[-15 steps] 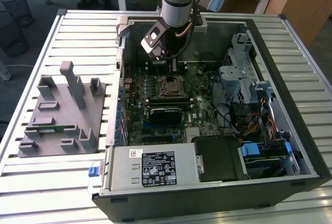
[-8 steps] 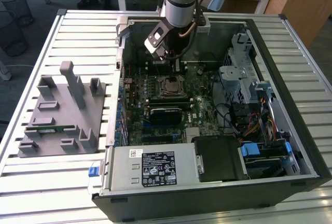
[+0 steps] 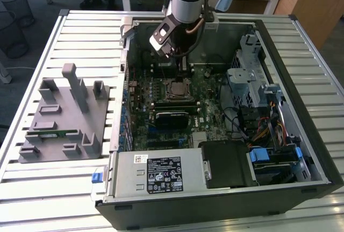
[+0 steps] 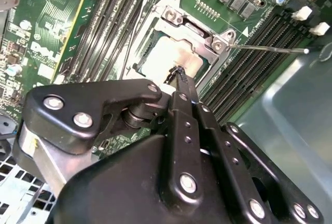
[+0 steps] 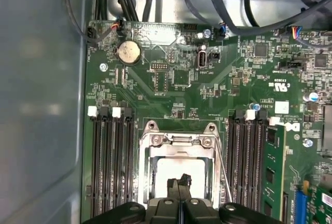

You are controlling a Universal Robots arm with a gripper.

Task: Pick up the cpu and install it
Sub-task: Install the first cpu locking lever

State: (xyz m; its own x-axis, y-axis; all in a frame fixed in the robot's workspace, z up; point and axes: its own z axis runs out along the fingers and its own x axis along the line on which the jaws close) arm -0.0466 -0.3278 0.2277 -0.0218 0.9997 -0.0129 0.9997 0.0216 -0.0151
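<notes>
The cpu (image 5: 168, 168) lies flat in the motherboard socket with its pale silver top up; it also shows in the second wrist view (image 4: 163, 58) and in the exterior view (image 3: 176, 88). My gripper (image 5: 180, 181) hangs directly over it, the two black fingers pressed together with no gap and the tips at the chip's top face. In the second wrist view the joined fingertips (image 4: 179, 74) sit over the chip's near edge. In the exterior view the gripper (image 3: 183, 70) reaches down into the open computer case just behind the socket.
A metal socket frame (image 5: 179, 140) surrounds the chip, with a thin lever rod (image 4: 270, 49) beside it. Memory slots (image 5: 109, 167) flank the socket, and a green memory stick (image 5: 274, 167) stands in one. A grey fixture block (image 3: 62, 119) sits outside the case at the exterior view's left.
</notes>
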